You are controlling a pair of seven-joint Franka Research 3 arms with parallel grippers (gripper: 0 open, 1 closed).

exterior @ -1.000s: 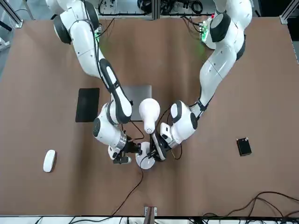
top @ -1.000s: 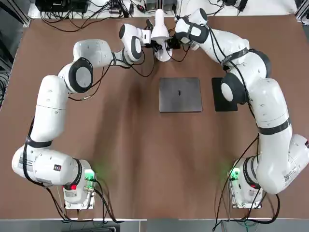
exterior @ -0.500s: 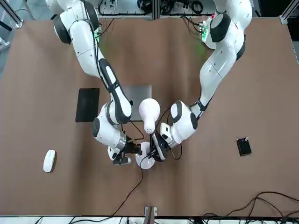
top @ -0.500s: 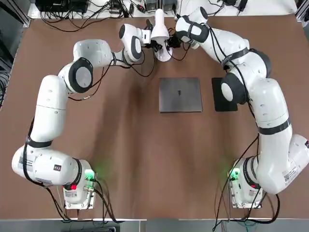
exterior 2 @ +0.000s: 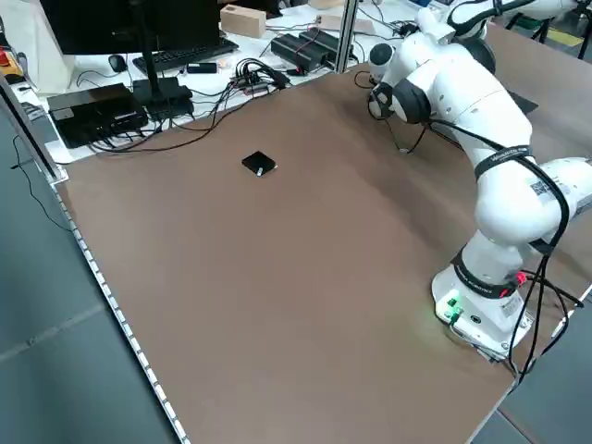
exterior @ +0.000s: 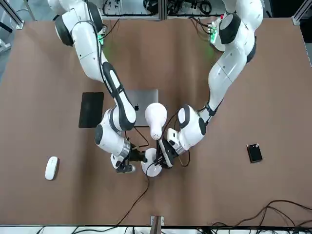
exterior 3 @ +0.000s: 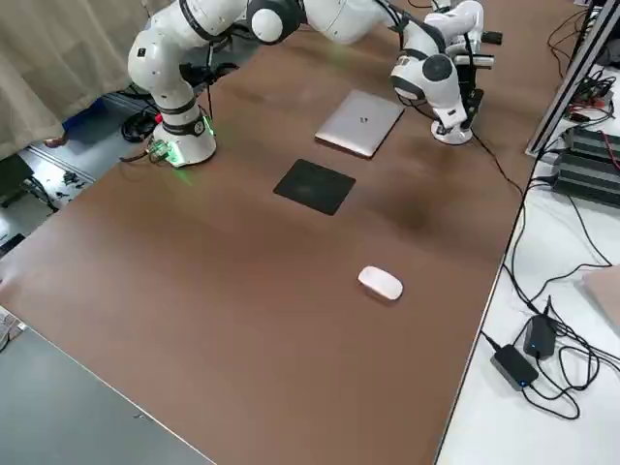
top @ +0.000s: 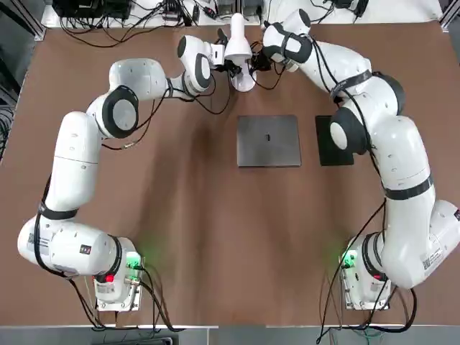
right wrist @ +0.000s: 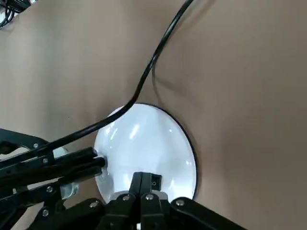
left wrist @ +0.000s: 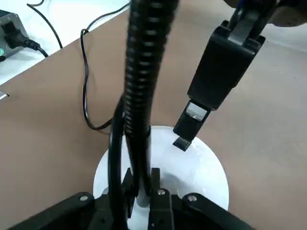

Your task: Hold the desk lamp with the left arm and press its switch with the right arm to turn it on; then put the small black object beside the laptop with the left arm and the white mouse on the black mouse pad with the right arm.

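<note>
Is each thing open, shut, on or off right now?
desk lamp: upright, no glow visible
laptop: closed
white mouse: on bare table
black mouse pad: nothing on it
small black object: far from laptop
left gripper: shut on lamp neck
right gripper: shut, at lamp base

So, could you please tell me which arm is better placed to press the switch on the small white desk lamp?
The right. Its shut gripper is poised over the small white desk lamp's round base, while the left gripper is clamped on the lamp's neck.
</note>
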